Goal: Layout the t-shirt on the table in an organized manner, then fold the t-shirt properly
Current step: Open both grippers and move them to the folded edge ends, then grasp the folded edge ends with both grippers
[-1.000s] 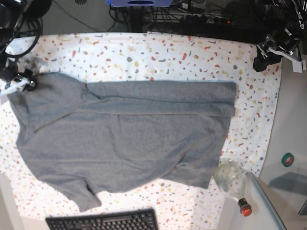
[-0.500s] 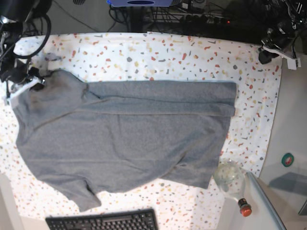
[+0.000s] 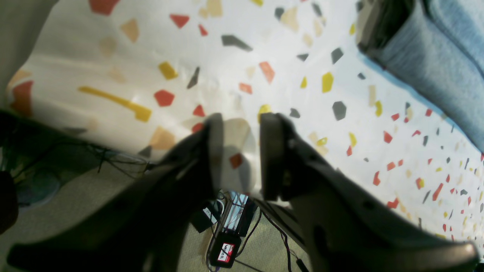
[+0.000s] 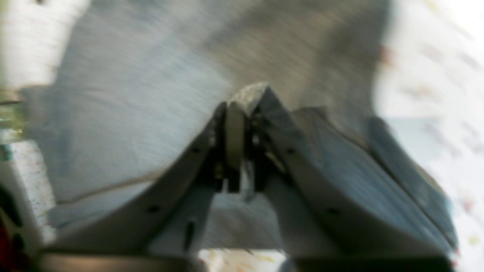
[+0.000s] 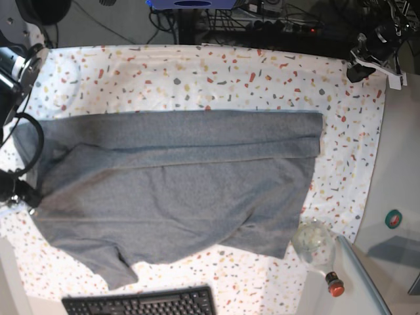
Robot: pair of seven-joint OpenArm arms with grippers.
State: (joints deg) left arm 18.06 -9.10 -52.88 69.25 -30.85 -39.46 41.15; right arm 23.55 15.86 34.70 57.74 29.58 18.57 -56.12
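1. T-shirt (image 5: 177, 184): heather-grey, short-sleeved, lying flat across the middle of the bench (image 5: 197, 72). Its upper long edge is folded over into a band that runs the garment's length. One sleeve points toward the keyboard (image 5: 141, 302).
2. Bench: covered by a white cloth speckled with red, yellow, grey and orange flecks. Bare cloth shows on every side of the t-shirt.
3. Right hand (image 5: 16, 197): at the t-shirt's left edge in the base view, raised a little above the table. In the blurred right wrist view (image 4: 242, 109) its fingers are nearly pressed together with a pale sliver between the tips; grey fabric fills the frame behind. Whether they pinch the t-shirt cannot be told.
4. Left hand (image 5: 374, 56): well apart from the t-shirt, at the bench's far corner. In the left wrist view (image 3: 242, 151) its fingers are spread a little, with only speckled cloth between them; nothing gripped.
5. Keyboard: black, at the bench edge, just beyond the t-shirt's sleeve.
6. Glass bottle (image 5: 315, 246): clear, red-capped, lying beside the t-shirt's hem corner.
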